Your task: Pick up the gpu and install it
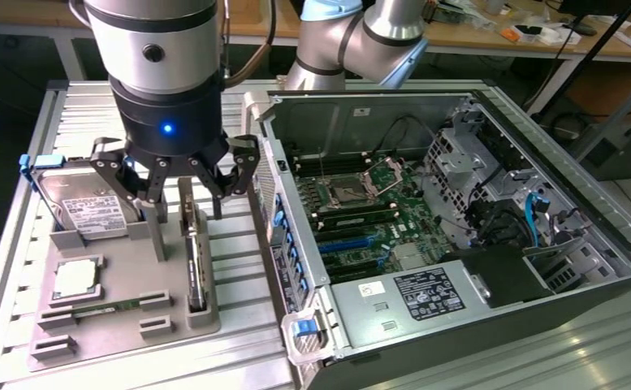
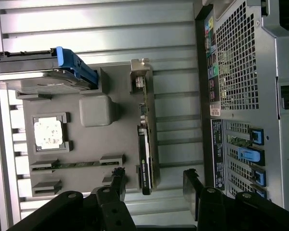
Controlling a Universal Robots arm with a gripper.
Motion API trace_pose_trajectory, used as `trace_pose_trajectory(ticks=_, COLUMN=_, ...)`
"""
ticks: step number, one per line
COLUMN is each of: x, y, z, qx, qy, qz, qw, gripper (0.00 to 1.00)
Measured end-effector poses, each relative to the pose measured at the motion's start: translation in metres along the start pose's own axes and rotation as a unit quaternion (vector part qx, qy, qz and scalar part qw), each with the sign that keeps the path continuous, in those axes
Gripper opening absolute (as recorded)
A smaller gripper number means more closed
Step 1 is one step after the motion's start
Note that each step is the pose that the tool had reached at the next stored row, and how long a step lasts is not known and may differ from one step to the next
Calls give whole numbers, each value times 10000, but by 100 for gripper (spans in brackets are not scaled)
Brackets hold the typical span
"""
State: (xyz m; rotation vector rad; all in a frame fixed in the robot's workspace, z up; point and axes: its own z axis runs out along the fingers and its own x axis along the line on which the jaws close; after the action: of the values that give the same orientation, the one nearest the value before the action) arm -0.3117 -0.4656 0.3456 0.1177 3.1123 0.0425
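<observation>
The gpu [image 1: 194, 253] stands on its long edge in a slot of the grey holder tray [image 1: 120, 329]. I see it as a thin dark card with a silver bracket end. In the wrist view the gpu [image 2: 145, 139] runs lengthwise, its bracket at the end farthest from me. My gripper [image 1: 185, 207] hangs well above the card's near end, open, with dark fingers spread to either side. The gripper [image 2: 154, 180] holds nothing, and one fingertip [image 2: 118, 175] shows beside the card's near end.
The tray also carries a silver hard drive with blue rails [image 1: 82, 203], a square processor [image 1: 77, 279] and a green memory stick [image 1: 104, 309]. To the exterior view's right lies the open computer case [image 1: 575, 244] with its motherboard [image 1: 369, 219] exposed. The case wall [image 1: 277, 211] stands close to the gripper.
</observation>
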Motion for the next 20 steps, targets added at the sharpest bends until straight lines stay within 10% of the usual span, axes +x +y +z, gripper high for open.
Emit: trace_pose_trajectory(ticks=20, x=0, y=-14, z=61, qx=0, qy=0, qz=-1, qw=10000, gripper=60)
